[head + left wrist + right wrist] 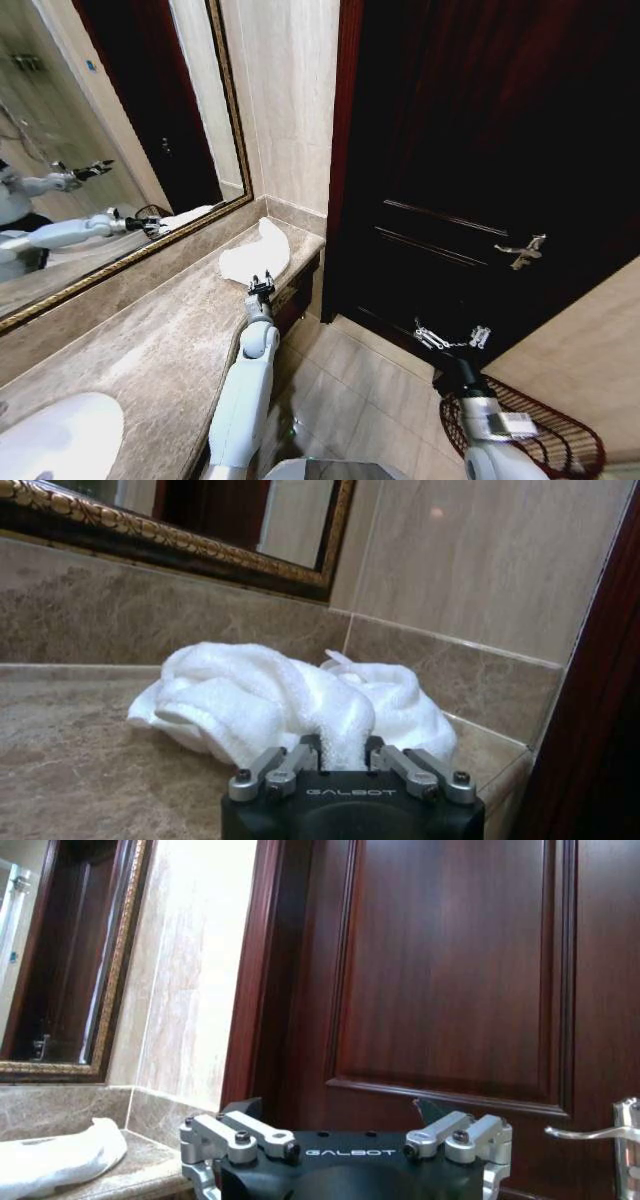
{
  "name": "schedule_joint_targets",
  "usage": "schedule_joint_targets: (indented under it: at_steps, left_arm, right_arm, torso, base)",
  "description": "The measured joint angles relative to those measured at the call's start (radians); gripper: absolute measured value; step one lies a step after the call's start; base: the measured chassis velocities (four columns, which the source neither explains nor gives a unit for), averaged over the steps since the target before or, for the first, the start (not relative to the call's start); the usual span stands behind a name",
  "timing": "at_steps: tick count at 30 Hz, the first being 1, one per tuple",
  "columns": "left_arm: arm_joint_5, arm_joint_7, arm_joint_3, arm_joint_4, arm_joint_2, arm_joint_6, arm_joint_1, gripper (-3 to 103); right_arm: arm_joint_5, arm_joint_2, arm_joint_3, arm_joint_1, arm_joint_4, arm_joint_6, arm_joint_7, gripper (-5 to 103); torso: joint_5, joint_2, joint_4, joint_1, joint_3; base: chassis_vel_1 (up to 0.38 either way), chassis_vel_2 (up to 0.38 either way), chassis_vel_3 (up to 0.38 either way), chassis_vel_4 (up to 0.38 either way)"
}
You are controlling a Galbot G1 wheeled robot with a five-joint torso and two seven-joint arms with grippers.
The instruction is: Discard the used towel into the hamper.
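Right now the left gripper [262, 285] is stretched out over the marble countertop [150, 340], at the near edge of its far end, where the slab meets the tiled wall [295, 100] next to the dark wooden door [480, 150]. The used white towel [257, 255] lies crumpled on that end of the countertop, close to the corner formed by the backsplash and the wall, below the gilt-framed mirror [100, 130]. From the left wrist view, the towel [290, 697] sits directly ahead of the gripper [348, 754], and a fold of the cloth runs down between the two fingers [395, 761], which are pinched together on it; the rest of the towel is bunched on the stone beyond the fingertips. The right gripper [452, 338] hangs in the air well away from the countertop, over the tiled floor [360, 390] in front of the door, at about the height of the lower door panel and below the lever handle [525, 250]. Its fingers are spread wide apart with nothing between them, as the right wrist view [345, 1121] also shows, facing the door panel with the towel [55, 1159] off to one side on the countertop's end. The hamper [555, 430], a round dark reddish-brown openwork basket, stands on the floor against the tiled wall at the robot's right, just beside and behind the right forearm, well apart from the towel and from the left gripper. A white washbasin [55, 440] is set into the near end of the countertop.
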Motion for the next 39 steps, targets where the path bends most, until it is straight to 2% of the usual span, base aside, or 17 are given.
schedule_joint_targets:
  at_steps: [1,5,6,8,9,12,16,21,24,29,36,39]
  left_arm:
    - [0.0,0.0,0.0,0.0,0.0,0.0,0.0,24]
    - [-0.019,0.042,-0.011,-0.02,0.0,-0.026,0.021,10]
    - [-0.019,0.042,-0.011,-0.02,0.0,-0.026,0.021,10]
    - [-0.035,0.074,-0.016,-0.038,0.0,-0.034,0.038,3]
    - [-0.035,0.074,-0.016,-0.038,0.0,-0.034,0.038,3]
    - [-0.061,0.159,-0.031,-0.087,-0.001,-0.041,0.079,2]
    - [-0.069,0.193,-0.038,-0.13,-0.002,-0.06,0.116,2]
    - [-0.055,0.215,-0.047,-0.203,-0.002,-0.072,0.162,2]
    - [-0.046,0.233,-0.062,-0.308,-0.002,-0.088,0.224,2]
    - [-0.042,0.239,-0.079,-0.405,-0.002,-0.1,0.285,2]
    - [-0.027,0.253,-0.108,-0.611,-0.001,-0.124,0.47,2]
    - [-0.022,0.259,-0.114,-0.663,-0.001,-0.129,0.526,2]
  right_arm:
    - [0.0,0.0,0.0,0.0,0.0,0.0,0.0,100]
    - [-0.003,0.006,-0.002,-0.003,0.004,0.004,-0.002,100]
    - [-0.003,0.006,-0.002,-0.003,0.004,0.004,-0.002,100]
    - [-0.008,0.011,-0.007,-0.005,0.006,0.008,-0.007,100]
    - [-0.008,0.011,-0.007,-0.005,0.006,0.008,-0.007,100]
    - [-0.009,0.015,-0.01,-0.012,0.014,0.013,-0.014,100]
    - [-0.009,0.018,-0.009,-0.018,0.015,0.026,-0.015,100]
    - [-0.008,0.02,-0.01,-0.018,0.025,0.033,-0.019,100]
    - [-0.008,0.02,-0.015,-0.015,0.029,0.036,-0.023,100]
    - [-0.008,0.02,-0.023,-0.009,0.031,0.037,-0.025,100]
    - [0.005,0.021,-0.038,0.01,0.028,0.039,-0.029,100]
    - [0.015,0.021,-0.039,0.015,0.031,0.04,-0.03,100]
  torso:
    - [0.0,0.0,0.0,0.0,0.0]
    - [-0.0002,0.0,0.0,0.0,0.0]
    - [-0.0002,0.0,0.0,0.0,0.0]
    - [-0.0002,0.0,0.0,0.0,0.0]
    - [-0.0002,0.0,0.0,0.0,0.0]
    - [-0.0009,0.0,0.0002,0.0,0.0]
    - [-0.0008,0.0,0.0003,0.0,0.0]
    - [-0.0004,0.0,0.0003,0.0,0.0]
    - [-0.0003,0.0,0.0002,0.0,0.0]
    - [-0.0003,0.0,0.0002,0.0,0.0]
    - [-0.0003,0.0,0.0001,0.0,0.0]
    - [-0.0002,0.0,0.0002,0.0,0.0]
  base:
    - [0.0,0.0,0.0,0.0]
    - [0.0,0.0,0.0,0.0]
    - [0.0,0.0,0.0,0.0]
    - [0.0,0.0,0.0,0.0]
    - [0.0,0.0,0.0,0.0]
    - [0.0,0.0,0.0,0.0]
    - [0.0,0.0,0.0,0.0]
    - [0.0,0.0,0.0,0.0]
    - [0.0,0.0,0.0,0.0]
    - [0.0,0.0,0.0,0.0]
    - [0.0,0.0,0.0,0.0]
    - [0.0,0.0,0.0,0.0]
